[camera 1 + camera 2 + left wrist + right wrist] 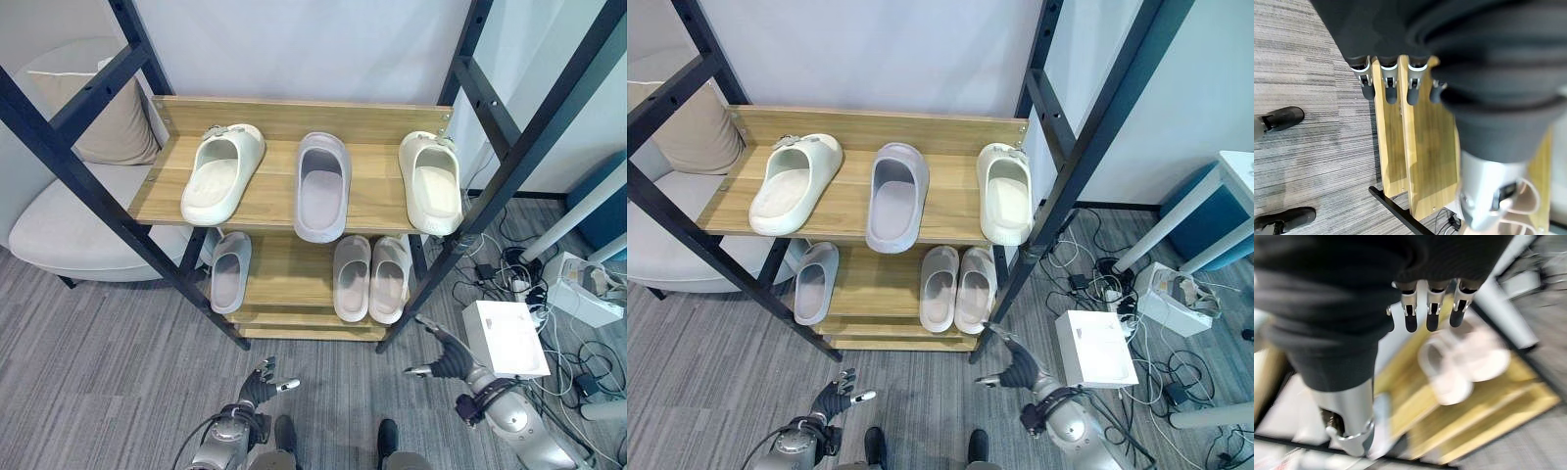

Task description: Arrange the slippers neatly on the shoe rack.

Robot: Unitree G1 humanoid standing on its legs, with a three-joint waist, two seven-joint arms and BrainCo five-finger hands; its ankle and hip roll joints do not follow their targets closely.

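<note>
A wooden shoe rack [265,211] with a black frame holds slippers on two shelves. The upper shelf carries a cream slipper [223,171] at the left, a lilac slipper [321,186] in the middle and a second cream slipper [431,181] at the right. On the lower shelf lie a single lilac slipper [231,271] at the left and a pale pink pair [370,278] side by side at the right. My left hand [260,384] hangs low in front of the rack, open and empty. My right hand [446,357] is open too, near the rack's front right post, with the pale pair [1464,360] beyond its fingers.
A grey armchair [69,215] with a beige cushion stands left of the rack. On the floor to the right are a white box [505,338] and tangled cables [578,362]. Slanted black frame bars [529,147] cross both sides. Grey carpet [118,372] lies in front.
</note>
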